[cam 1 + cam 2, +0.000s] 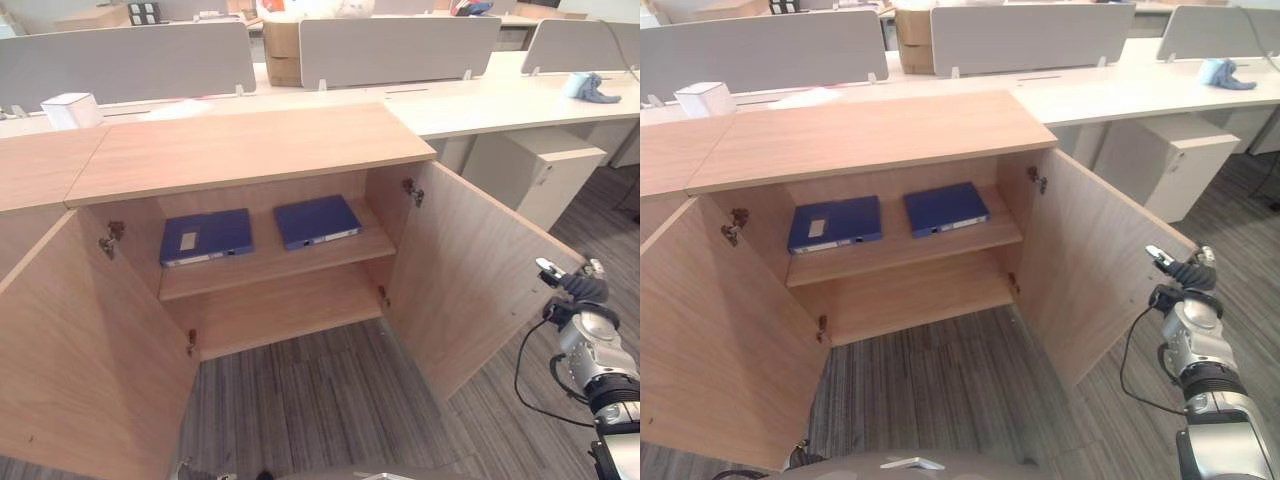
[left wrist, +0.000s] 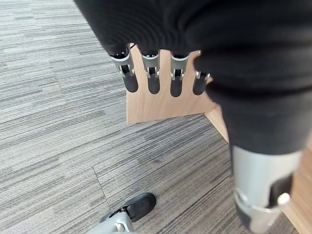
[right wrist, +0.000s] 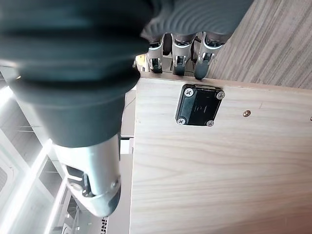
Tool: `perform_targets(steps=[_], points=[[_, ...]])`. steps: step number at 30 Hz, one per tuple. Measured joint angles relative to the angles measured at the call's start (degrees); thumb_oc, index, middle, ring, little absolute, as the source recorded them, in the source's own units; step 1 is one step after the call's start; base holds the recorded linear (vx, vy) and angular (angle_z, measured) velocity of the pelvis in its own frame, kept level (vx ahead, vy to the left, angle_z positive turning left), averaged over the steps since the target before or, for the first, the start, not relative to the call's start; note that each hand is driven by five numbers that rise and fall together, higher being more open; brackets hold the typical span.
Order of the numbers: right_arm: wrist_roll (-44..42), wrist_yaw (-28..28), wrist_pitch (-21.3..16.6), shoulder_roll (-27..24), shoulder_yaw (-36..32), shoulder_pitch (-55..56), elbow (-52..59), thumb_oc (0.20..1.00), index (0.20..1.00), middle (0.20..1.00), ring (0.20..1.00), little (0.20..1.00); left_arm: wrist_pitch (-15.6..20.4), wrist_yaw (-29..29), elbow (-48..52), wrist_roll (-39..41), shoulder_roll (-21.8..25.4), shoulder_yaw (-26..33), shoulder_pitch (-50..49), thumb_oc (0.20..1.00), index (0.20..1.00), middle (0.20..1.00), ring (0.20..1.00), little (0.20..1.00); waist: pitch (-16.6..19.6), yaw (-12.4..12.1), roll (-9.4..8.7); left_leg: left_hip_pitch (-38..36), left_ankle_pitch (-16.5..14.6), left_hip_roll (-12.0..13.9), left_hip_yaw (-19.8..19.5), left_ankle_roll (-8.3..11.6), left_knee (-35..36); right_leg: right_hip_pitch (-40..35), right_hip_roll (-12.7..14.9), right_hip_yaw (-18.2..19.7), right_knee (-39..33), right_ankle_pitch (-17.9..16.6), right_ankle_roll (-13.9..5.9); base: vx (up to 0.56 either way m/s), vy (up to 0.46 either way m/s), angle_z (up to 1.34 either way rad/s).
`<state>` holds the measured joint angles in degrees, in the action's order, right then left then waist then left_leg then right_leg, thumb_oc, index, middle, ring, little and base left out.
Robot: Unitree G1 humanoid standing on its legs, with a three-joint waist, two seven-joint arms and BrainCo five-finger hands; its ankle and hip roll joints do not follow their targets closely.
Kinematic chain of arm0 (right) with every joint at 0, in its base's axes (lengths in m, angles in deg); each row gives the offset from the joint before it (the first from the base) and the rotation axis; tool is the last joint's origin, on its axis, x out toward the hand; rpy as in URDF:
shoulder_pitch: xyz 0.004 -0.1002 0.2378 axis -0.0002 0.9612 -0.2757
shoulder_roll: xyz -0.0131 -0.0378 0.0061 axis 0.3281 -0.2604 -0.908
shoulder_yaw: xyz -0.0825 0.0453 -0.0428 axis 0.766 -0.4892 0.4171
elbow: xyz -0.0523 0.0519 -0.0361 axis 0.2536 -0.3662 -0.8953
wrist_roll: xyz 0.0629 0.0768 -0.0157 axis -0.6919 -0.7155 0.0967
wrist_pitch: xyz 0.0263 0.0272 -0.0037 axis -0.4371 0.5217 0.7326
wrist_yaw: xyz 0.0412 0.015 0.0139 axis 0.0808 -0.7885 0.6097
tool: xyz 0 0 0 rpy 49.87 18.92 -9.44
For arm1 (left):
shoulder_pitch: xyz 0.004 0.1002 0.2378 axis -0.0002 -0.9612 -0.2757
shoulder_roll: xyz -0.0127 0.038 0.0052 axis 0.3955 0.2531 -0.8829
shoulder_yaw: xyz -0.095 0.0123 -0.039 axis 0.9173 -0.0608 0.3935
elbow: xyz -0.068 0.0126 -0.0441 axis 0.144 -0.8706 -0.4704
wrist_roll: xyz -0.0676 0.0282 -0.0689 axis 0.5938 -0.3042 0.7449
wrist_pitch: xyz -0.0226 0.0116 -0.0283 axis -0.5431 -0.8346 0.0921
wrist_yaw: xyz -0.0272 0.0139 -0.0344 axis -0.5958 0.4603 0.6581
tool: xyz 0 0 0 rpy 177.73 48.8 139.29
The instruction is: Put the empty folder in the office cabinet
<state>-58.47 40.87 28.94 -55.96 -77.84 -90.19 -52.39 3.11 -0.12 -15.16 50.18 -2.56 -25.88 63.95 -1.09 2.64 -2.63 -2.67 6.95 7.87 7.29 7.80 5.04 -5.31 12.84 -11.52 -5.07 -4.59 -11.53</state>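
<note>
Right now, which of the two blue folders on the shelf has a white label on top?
The left folder, nearer the left door. The right folder has a plain blue cover.

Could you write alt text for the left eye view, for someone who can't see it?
A light wooden office cabinet stands with both doors open, two flat blue folders lying side by side on its upper shelf. The robot's right hand is at the right door's outer edge.

Matt wood-grain cabinet [image 1: 250, 150], ribbed grey carpet [image 1: 320, 400]
</note>
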Motion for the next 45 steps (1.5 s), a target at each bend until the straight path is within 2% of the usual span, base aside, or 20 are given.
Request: perform_targets(steps=[11,17,18,19,20,22,24,28,30,31,32,34,35,36,38,39,40,41,43,45], points=[[-1.0,3.2,4.0,-4.5,11.8,5.7,18.5,1.0,1.0,1.0,1.0,1.0,1.1,1.7,0.1,0.0,-0.9,0.0,0.1,1.0,1.0,1.0,1.0,1.0,0.3,1.0,3.06,1.5,-0.2,2.6,-1.8,0.32,0.0,2.3,-2.7,-0.1,0.0,0.1,0.21,0.0,-0.012,-0.09],[-1.0,17.0,9.5,-12.5,31.0,1.0,36.0,1.0,1.0,1.0,1.0,1.0,1.8,3.8,1.1,-0.3,-2.2,-1.3,0.4,1.0,1.0,1.0,1.0,1.0,0.7,0.1,3.12,3.7,-4.9,3.9,-3.1,1.08,0.0,4.0,-4.1,-1.9,-0.1,0.2,0.54,0.0,-0.029,0.09],[-0.9,19.7,10.0,-12.7,33.5,0.0,37.8,1.0,1.0,1.0,1.0,1.0,1.9,4.0,1.3,-0.4,-2.1,-1.9,0.6,1.0,1.0,1.0,1.0,1.0,0.8,-0.2,1.83,3.9,-4.9,3.5,-3.0,1.2,-0.8,4.6,-3.1,-2.2,-0.1,0.3,0.9,0.0,-0.02,0.41],[-0.9,25.8,10.8,-11.0,37.3,-0.4,40.6,1.0,1.0,1.0,1.0,1.0,2.0,4.4,1.8,-0.6,-1.9,-2.0,1.6,1.0,1.0,1.0,1.0,1.0,1.4,-1.1,0.56,5.7,-5.0,0.7,-2.8,0.87,-7.8,4.5,-0.7,-3.4,-0.1,-0.7,2.26,0.01,-0.03,0.37],[-0.9,28.2,11.1,-9.8,40.3,-0.4,42.0,1.0,1.0,1.0,1.0,1.0,2.1,4.4,2.0,-0.6,-2.1,-2.1,1.8,1.0,1.0,1.0,1.0,1.0,1.7,-2.3,1.02,6.1,-5.7,0.1,-2.6,0.4,-9.8,4.1,-0.9,-3.6,-0.1,-0.6,2.28,0.02,-0.04,0.34],[-0.9,31.0,11.8,-3.3,43.4,2.1,42.0,1.0,1.0,1.0,1.0,1.0,2.1,4.3,2.6,-0.6,-1.9,-2.2,1.5,1.0,1.0,1.0,1.0,1.0,3.4,-3.9,2.27,5.6,-5.8,-0.4,-3.8,0.74,-5.9,4.4,-1.2,-3.4,0.2,-0.5,1.42,0.01,-0.027,0.47],[-0.8,32.3,12.7,6.6,43.9,5.5,38.6,1.0,1.0,1.0,1.0,1.0,2.6,3.9,4.7,-0.6,-0.1,-2.2,2.3,1.0,1.0,1.0,1.0,1.0,3.5,-4.2,0.4,4.9,-5.3,-1.8,-4.2,1.5,-0.6,5.3,-0.3,-3.5,-0.1,-0.1,1.64,0.01,-0.038,1.0],[0.2,32.0,12.8,9.6,41.0,8.0,36.0,1.0,1.0,1.0,1.0,1.0,2.0,3.3,4.5,-0.6,-0.3,-2.6,0.5,1.0,1.0,1.0,1.0,1.0,1.4,-6.2,2.18,5.8,-4.9,-1.9,-3.2,1.05,0.0,4.9,-0.1,-3.5,0.5,0.4,1.06,0.0,-0.039,0.14],[0.2,31.4,12.5,9.8,38.8,8.6,33.7,1.0,1.0,1.0,1.0,1.0,2.1,3.0,4.7,-0.5,-0.1,-2.8,0.6,1.0,1.0,1.0,1.0,1.0,0.7,-6.2,3.24,6.8,-5.3,-0.1,-4.4,1.65,0.0,7.0,-2.4,-3.8,8.3,1.4,1.74,-0.01,-0.04,0.36],[0.2,30.8,12.1,11.6,36.0,10.7,31.6,1.0,1.0,1.0,1.0,1.0,2.4,2.8,5.0,-0.6,1.5,-2.6,1.7,1.0,1.0,1.0,1.0,1.0,1.0,-5.6,-1.02,7.4,-7.1,-1.8,-4.5,4.17,-1.2,7.5,-0.9,-3.6,8.7,3.5,5.21,-0.02,-0.057,0.63],[0.3,30.3,12.0,11.4,35.5,11.2,30.6,1.0,1.0,1.0,1.0,1.0,2.1,2.9,4.8,-0.5,1.4,-2.6,2.0,1.0,1.0,1.0,1.0,1.0,0.5,-5.7,-2.28,8.5,-6.4,-2.8,-4.1,1.91,-6.3,7.6,0.1,-3.6,8.3,3.3,5.32,-0.02,-0.071,0.14],[1.9,30.0,10.9,7.8,35.6,11.2,29.5,1.0,1.0,1.0,1.0,1.0,2.0,3.0,4.4,-0.4,-0.7,-1.9,0.5,1.0,1.0,1.0,1.0,1.0,0.1,-6.6,1.81,4.8,-11.1,-1.0,-4.0,-0.34,-8.7,5.3,-2.7,-3.9,2.8,4.5,3.72,-0.02,-0.059,-0.46],[3.6,29.7,9.9,7.0,34.8,11.3,26.4,1.0,1.0,1.0,1.0,1.0,2.0,3.1,4.4,-0.2,-1.2,-1.8,0.5,1.0,1.0,1.0,1.0,1.0,-0.7,-6.2,3.47,2.9,-7.1,-0.2,-4.2,0.2,-4.0,4.9,-3.7,-4.6,2.4,2.4,3.14,-0.02,-0.043,-0.13],[4.7,29.3,9.7,7.2,34.4,11.5,23.4,1.0,1.0,1.0,1.0,1.0,2.1,3.1,4.5,-0.1,-1.0,-1.8,0.8,1.0,1.0,1.0,1.0,1.0,-1.0,-5.8,3.21,2.4,-6.9,-0.5,-4.4,0.19,-2.8,4.8,-3.3,-4.6,2.4,1.9,3.18,-0.03,-0.076,0.22],[10.1,27.1,8.2,12.1,25.4,14.8,3.8,1.0,1.0,1.0,1.0,1.0,2.1,3.6,6.3,1.7,-0.6,-1.6,1.5,1.0,1.0,1.0,1.0,1.0,-1.6,-5.7,3.39,1.4,-6.9,-0.4,-5.2,0.23,-0.5,4.9,-3.3,-4.9,2.7,1.9,3.17,-0.03,-0.083,0.45],[12.8,23.1,10.1,14.4,20.6,13.5,-10.6,1.0,1.0,1.0,1.0,1.0,2.8,3.6,6.5,2.5,-0.5,-1.3,1.8,1.0,1.0,1.0,1.0,1.0,-1.5,-6.4,3.28,1.5,-6.9,-0.3,-5.8,0.26,-0.2,4.5,-3.6,-5.1,2.9,1.9,3.23,-0.01,-0.055,0.33],[16.8,22.2,10.3,13.1,19.6,14.5,-14.5,1.0,1.0,1.0,1.0,1.0,2.9,3.6,6.3,3.4,-0.6,-0.4,1.7,1.0,1.0,1.0,1.0,1.0,-1.8,-6.9,4.76,2.2,-7.0,0.3,-6.4,0.16,0.0,4.4,-4.1,-5.3,2.5,2.0,3.15,0.01,-0.086,0.24],[20.6,20.2,9.0,14.9,13.0,12.9,-23.5,1.0,1.0,1.0,1.0,1.0,3.0,3.5,5.2,4.5,-0.6,1.2,2.3,1.0,1.0,1.0,1.0,1.0,-2.3,-7.0,5.26,2.3,-6.9,1.1,-6.7,0.16,-0.1,4.2,-5.0,-5.4,2.9,2.1,3.02,0.03,-0.039,0.15],[26.4,16.2,10.4,14.8,9.3,14.1,-29.6,1.0,1.0,1.0,1.0,1.0,2.4,3.0,4.1,5.4,0.8,2.8,2.6,1.0,1.0,1.0,1.0,1.0,-3.1,-6.6,5.8,2.4,-7.0,1.3,-7.9,0.04,0.0,4.1,-5.5,-5.5,3.6,2.0,3.74,0.07,-0.048,0.4],[33.6,10.6,11.5,13.2,-5.7,14.1,-41.9,1.0,1.0,1.0,1.0,1.0,1.5,2.5,2.7,6.2,2.9,7.9,2.2,1.0,1.0,1.0,1.0,1.0,-3.1,-6.3,6.6,2.1,-7.5,1.3,-9.6,-0.5,-0.5,2.0,-5.9,-7.3,2.6,2.5,4.57,0.01,0.006,0.5]])
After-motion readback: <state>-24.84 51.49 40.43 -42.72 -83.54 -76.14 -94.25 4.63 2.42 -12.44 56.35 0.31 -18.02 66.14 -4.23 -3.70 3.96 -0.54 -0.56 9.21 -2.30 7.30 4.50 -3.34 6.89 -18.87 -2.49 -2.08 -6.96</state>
